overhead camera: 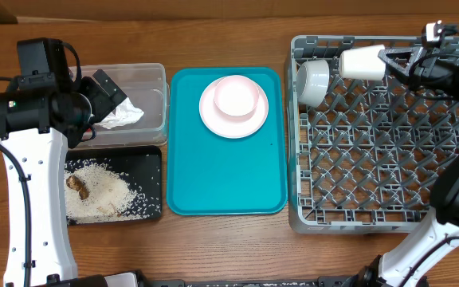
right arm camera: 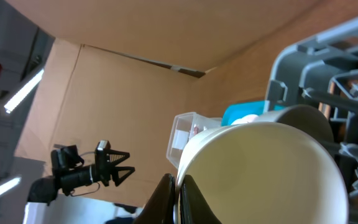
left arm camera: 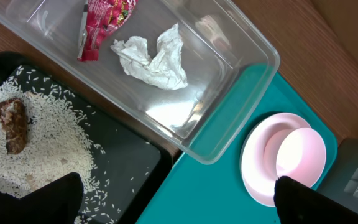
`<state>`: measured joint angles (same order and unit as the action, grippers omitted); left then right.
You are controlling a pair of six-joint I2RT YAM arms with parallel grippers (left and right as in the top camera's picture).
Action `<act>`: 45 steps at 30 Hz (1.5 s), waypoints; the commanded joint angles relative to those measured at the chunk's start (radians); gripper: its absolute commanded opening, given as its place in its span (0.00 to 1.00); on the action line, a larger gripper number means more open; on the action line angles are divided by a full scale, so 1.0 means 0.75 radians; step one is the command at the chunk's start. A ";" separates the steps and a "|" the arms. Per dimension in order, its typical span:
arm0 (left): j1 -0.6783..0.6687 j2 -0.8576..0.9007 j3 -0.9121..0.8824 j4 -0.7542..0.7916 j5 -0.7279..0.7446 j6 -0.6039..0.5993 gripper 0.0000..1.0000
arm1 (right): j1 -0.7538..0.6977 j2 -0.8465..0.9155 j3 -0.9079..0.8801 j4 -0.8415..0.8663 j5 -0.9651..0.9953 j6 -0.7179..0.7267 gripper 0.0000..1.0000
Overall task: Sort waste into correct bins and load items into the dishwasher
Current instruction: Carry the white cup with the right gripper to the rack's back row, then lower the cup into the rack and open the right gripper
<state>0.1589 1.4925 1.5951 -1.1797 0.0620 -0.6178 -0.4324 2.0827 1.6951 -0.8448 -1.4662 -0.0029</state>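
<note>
My right gripper (overhead camera: 389, 60) is shut on the rim of the pale cup (overhead camera: 362, 63), held on its side over the back of the grey dish rack (overhead camera: 373, 223); the cup fills the lower middle of the right wrist view (right arm camera: 266, 168). A grey-white bowl (overhead camera: 312, 81) stands on edge in the rack's back left. The pink bowl (overhead camera: 237, 96) sits on the pink plate (overhead camera: 213, 118) on the teal tray (overhead camera: 225, 179). My left gripper (left arm camera: 179, 205) is open and empty above the clear tub (overhead camera: 154, 80), which holds the white napkin (left arm camera: 154, 59) and red wrapper (left arm camera: 101, 22). Rice (overhead camera: 106, 191) and a brown lump (overhead camera: 77, 186) lie in the black tray (overhead camera: 151, 159).
The rack's pegs (overhead camera: 381, 151) fill most of its base. My left arm with its open gripper (right arm camera: 86, 171) shows in the right wrist view.
</note>
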 commanded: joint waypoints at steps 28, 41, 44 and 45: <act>0.004 0.010 0.004 0.003 0.009 0.026 1.00 | 0.001 0.116 -0.111 0.005 0.100 -0.026 0.04; 0.004 0.010 0.004 0.003 0.009 0.026 1.00 | 0.000 0.116 -0.149 0.012 -0.048 -0.025 0.04; 0.004 0.010 0.004 0.003 0.009 0.025 1.00 | 0.000 0.116 -0.150 0.007 -0.048 -0.026 0.04; 0.004 0.010 0.004 0.003 0.009 0.025 1.00 | 0.001 0.116 -0.150 0.007 -0.048 -0.026 0.04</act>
<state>0.1589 1.4925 1.5951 -1.1797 0.0620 -0.6182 -0.4320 2.1689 1.5929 -0.8391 -1.4628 -0.0147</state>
